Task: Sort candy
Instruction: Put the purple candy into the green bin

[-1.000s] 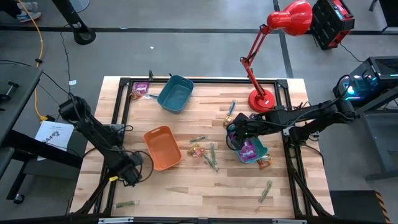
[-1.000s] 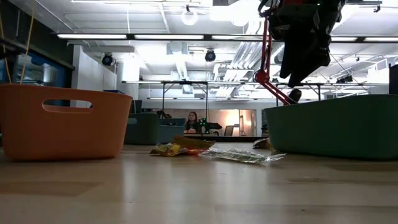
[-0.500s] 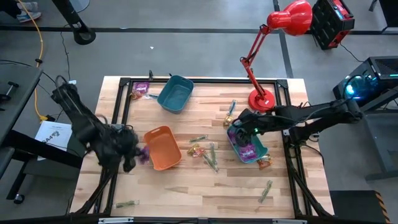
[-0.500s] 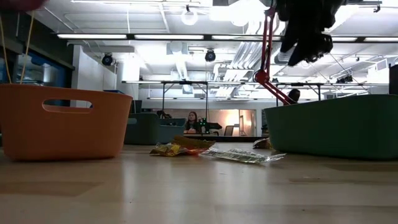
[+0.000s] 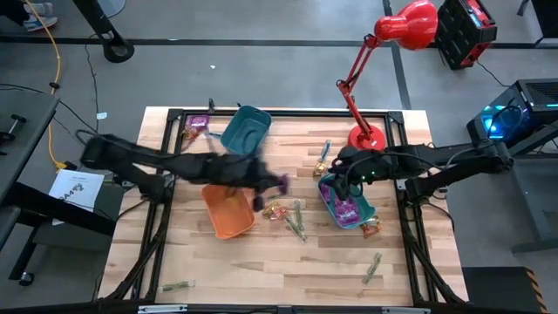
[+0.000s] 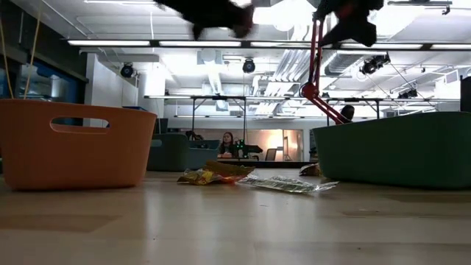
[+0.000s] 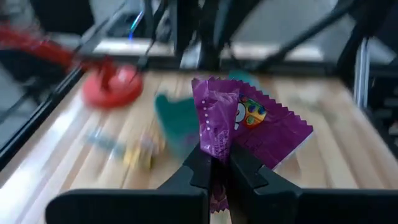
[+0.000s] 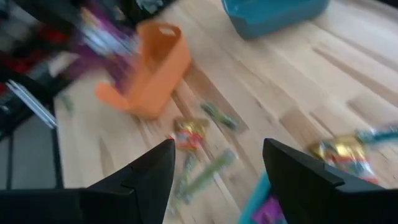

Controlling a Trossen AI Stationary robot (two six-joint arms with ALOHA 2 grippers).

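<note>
High view: left claw (image 5: 277, 183) was over the tabletop's middle, the teal plastic bin (image 5: 347, 208) lay toward the right edge. Left wrist view: claw clamped on a shiny purple candy packet (image 7: 239, 124). Right wrist view: right claw (image 8: 217, 171) spread apart, empty, beside that bin.

An orange bin (image 5: 228, 208) sits on the wooden table (image 5: 261, 270) beneath the left forearm, with a blue bin (image 5: 245, 132) just beyond it toward the back edge. Under the right claw rests a teal bin (image 5: 330, 199), and a red desk lamp (image 5: 377, 78) stands close behind that claw.
</note>
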